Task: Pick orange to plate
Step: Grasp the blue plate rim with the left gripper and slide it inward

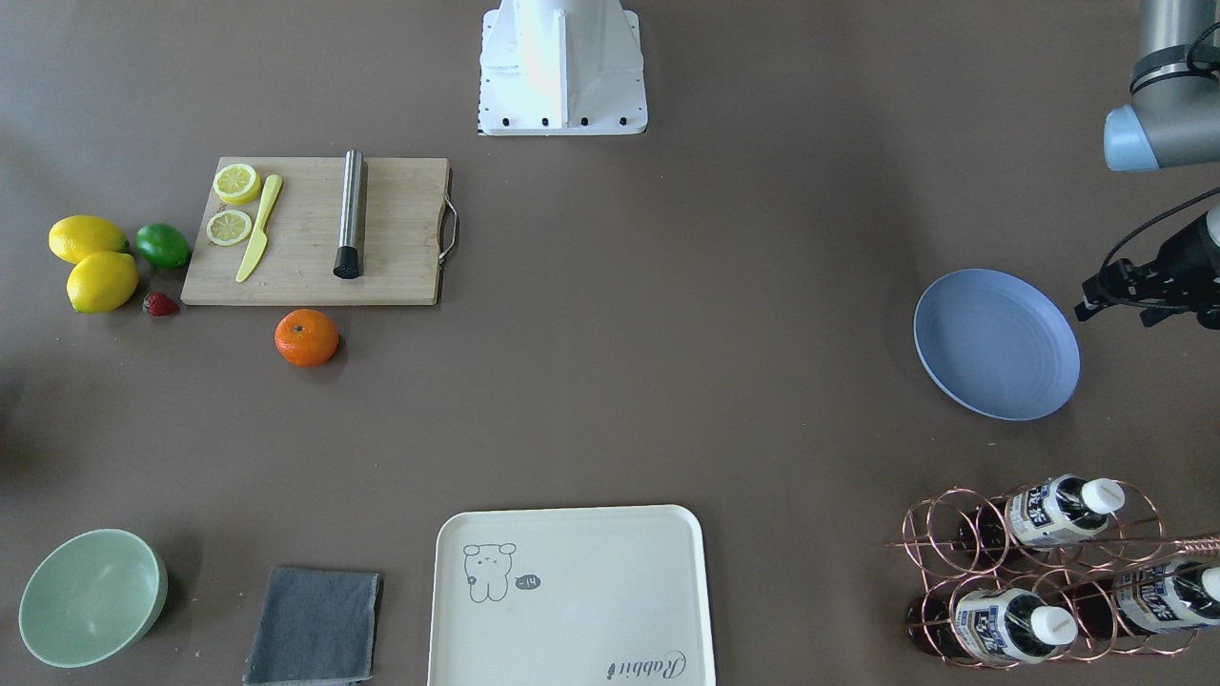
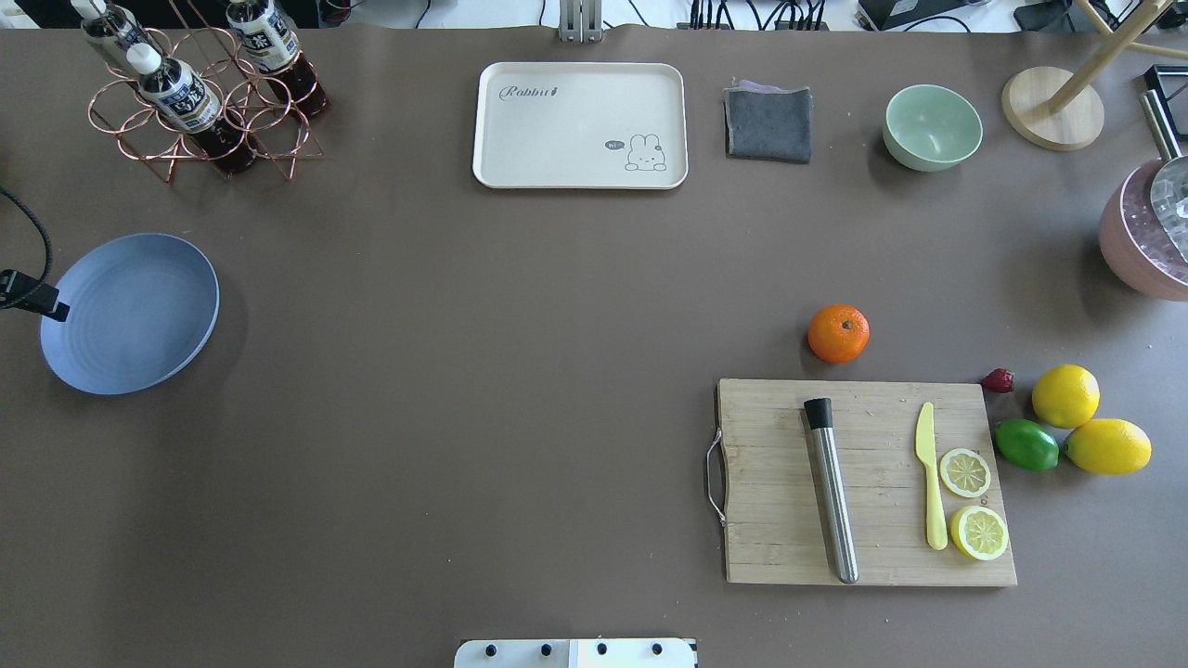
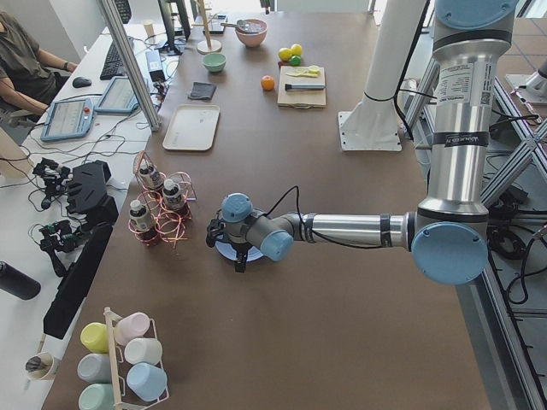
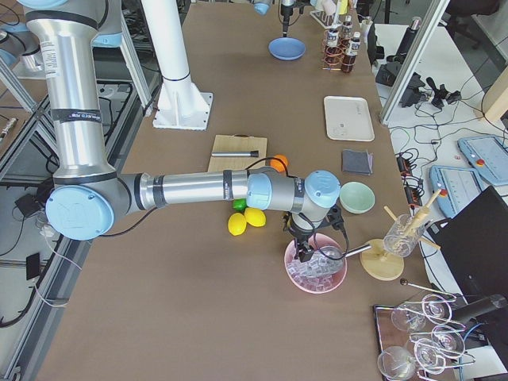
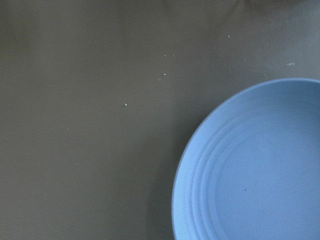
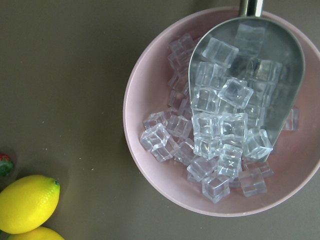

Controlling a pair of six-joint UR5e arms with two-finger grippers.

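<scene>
There's the orange (image 1: 307, 337), sitting on the bare bench (image 1: 667, 381) with its stem dot facing up. It's just off the long edge of the board (image 1: 400, 238), close but not quite touching as far as I can make out. Both hands are well away from it.

On the board lie a steel rod (image 1: 351, 211), a yellow knife (image 1: 259, 229) and two lemon slices (image 1: 235, 183). Past the board's end two lemons (image 1: 88, 238), a lime (image 1: 162, 245) and a small strawberry (image 1: 160, 304) huddle together.

Now look right across the bench. The plate (image 1: 996, 344) lies flat at the robot's left end, well apart from the orange. The left hand (image 3: 237, 254) hangs over the plate's outer rim, and its wrist camera catches the blue rings filling the lower right corner. No fingers show there and the side view is too small, so I can't tell how its jaws stand.

The right hand (image 4: 305, 252) is out at the other end, poised over a pink bowl (image 6: 137, 90) heaped with ice cubes (image 6: 220, 130). A metal scoop (image 6: 285, 55) lies in the bowl. Only the side camera shows that hand, so whether it is spread or closed I cannot tell.

Along the operators' edge sit a cream tray (image 1: 572, 610), a grey cloth (image 1: 315, 624) and a green bowl (image 1: 91, 595).
</scene>
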